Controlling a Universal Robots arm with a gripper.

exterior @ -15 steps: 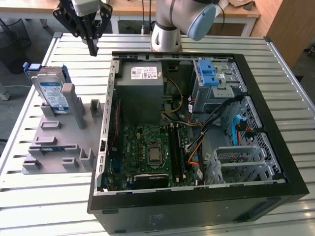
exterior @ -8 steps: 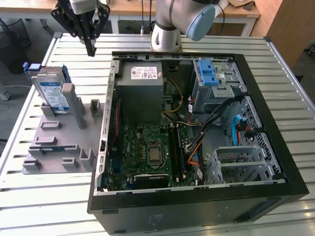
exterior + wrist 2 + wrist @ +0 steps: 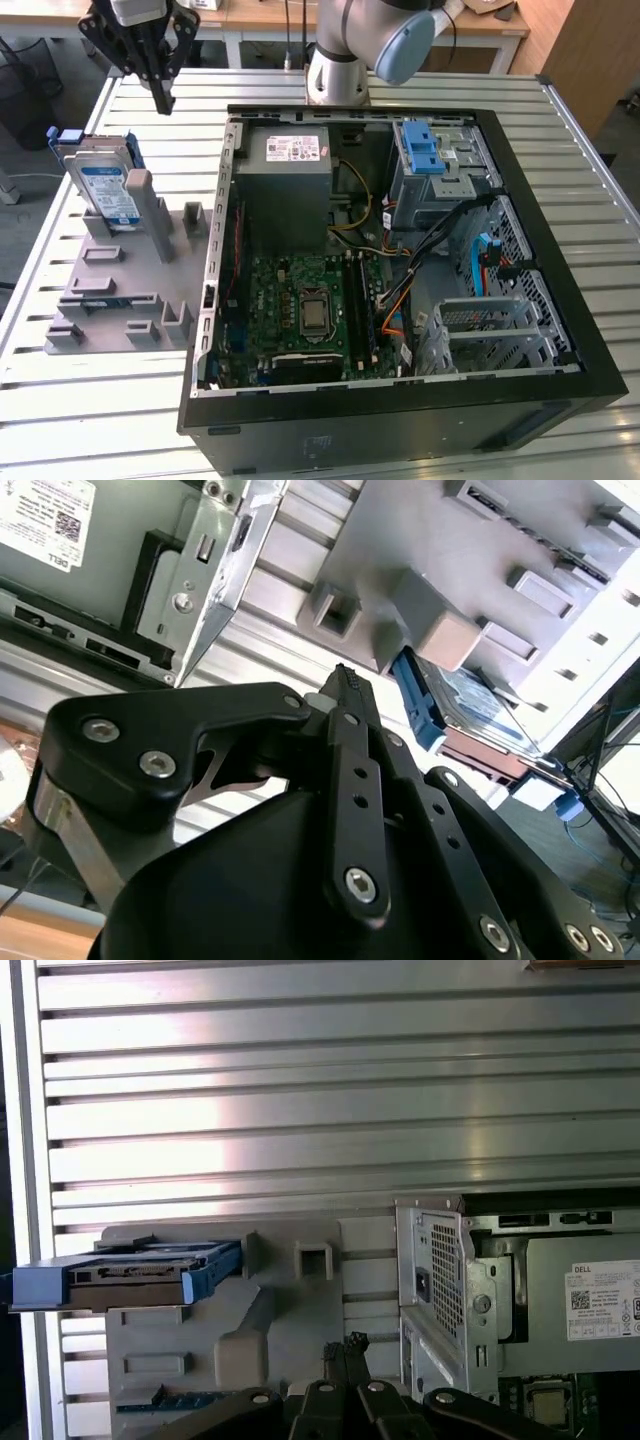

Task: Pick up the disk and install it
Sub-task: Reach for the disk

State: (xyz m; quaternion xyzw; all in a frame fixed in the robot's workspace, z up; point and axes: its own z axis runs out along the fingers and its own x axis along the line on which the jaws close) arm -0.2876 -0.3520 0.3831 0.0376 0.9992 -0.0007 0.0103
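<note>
One of each
One disk (image 3: 105, 190), one grey fixture (image 3: 115, 290), one open computer case (image 3: 400, 430), one end effector (image 3: 163, 100).

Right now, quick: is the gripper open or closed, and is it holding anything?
Gripper: fingers shut, holding nothing; the disk stands in the grey holder, apart from it.

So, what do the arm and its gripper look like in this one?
The arm is a silver-grey tube with rounded joints, one closed by a pale blue cap. The gripper is matte black, with slim fingers on pivoted link bars that taper to narrow tips. In the second wrist view the links carry silver bolt heads over a smooth black housing.
</note>
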